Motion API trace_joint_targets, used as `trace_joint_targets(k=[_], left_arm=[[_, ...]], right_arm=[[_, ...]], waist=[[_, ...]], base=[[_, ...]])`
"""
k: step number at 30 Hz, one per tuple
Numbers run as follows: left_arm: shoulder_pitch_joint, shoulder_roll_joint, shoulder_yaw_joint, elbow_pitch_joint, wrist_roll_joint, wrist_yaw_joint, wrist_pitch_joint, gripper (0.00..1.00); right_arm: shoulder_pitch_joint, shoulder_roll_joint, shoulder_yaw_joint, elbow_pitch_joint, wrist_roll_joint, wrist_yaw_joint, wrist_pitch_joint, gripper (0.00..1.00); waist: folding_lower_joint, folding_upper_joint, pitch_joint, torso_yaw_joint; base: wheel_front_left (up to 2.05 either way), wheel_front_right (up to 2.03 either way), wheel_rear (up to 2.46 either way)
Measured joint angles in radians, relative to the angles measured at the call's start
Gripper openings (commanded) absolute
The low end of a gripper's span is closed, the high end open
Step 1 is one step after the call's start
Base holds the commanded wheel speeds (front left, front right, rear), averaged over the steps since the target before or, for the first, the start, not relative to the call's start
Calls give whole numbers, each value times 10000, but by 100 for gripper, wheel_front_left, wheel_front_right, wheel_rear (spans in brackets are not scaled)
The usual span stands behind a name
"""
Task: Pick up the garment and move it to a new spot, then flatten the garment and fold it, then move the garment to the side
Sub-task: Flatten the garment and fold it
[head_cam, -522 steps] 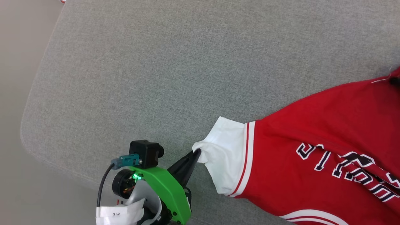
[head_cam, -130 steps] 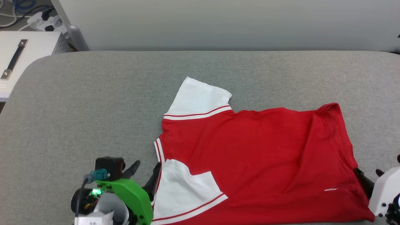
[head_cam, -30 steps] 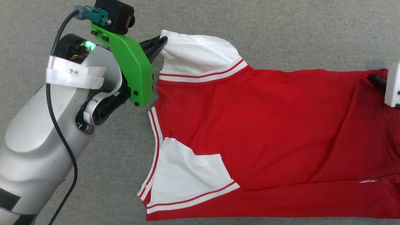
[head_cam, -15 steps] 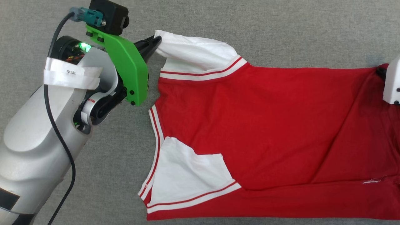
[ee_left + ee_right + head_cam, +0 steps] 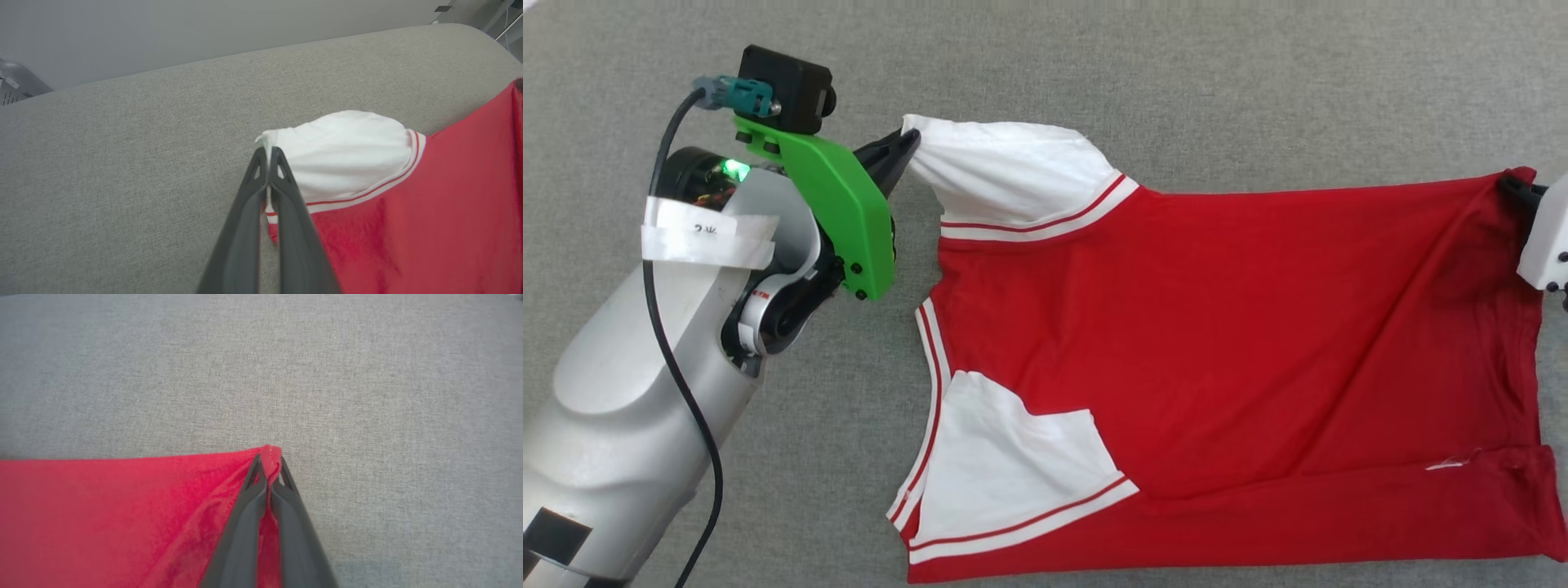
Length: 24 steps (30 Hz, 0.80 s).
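Observation:
The garment (image 5: 1217,343) is a red T-shirt with white striped-trim sleeves, spread plain side up across the grey cushion (image 5: 1094,73). My left gripper (image 5: 907,140) is shut on the tip of the far white sleeve (image 5: 1005,175), lifting it slightly; the wrist view shows the same pinch (image 5: 269,151) on that sleeve (image 5: 343,151). My right gripper (image 5: 1512,184) at the right edge is shut on the far hem corner of the garment (image 5: 122,514), with red cloth bunched between the fingertips (image 5: 270,457). The near sleeve (image 5: 1013,465) lies folded onto the body.
Grey upholstered surface (image 5: 367,375) extends beyond the garment on all sides. A pale wall (image 5: 204,28) rises behind the cushion's far edge. My left forearm (image 5: 629,425) with its black cable crosses the lower left.
My right gripper closed on the hem corner. Both grippers have drawn the far edge of the garment up and toward me; the sleeve tip and hem corner are now lifted and the cloth is tauter.

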Motion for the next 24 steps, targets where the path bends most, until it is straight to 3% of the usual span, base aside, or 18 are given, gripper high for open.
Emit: trace_joint_targets(k=[12,24], left_arm=[[1233,63,-33,-382,-355,13,-481,0],[3221,738,-182,-1944,-451,621,-602,0]], right_arm=[[1418,-585,514,-384,1716,-2,-1243,0],[3357,-1636,1352,-1296,2926,-2,-2339,0]], waist=[[0,0,-1179,-89],[0,0,-1855,79]], base=[[0,0,0],[0,0,0]])
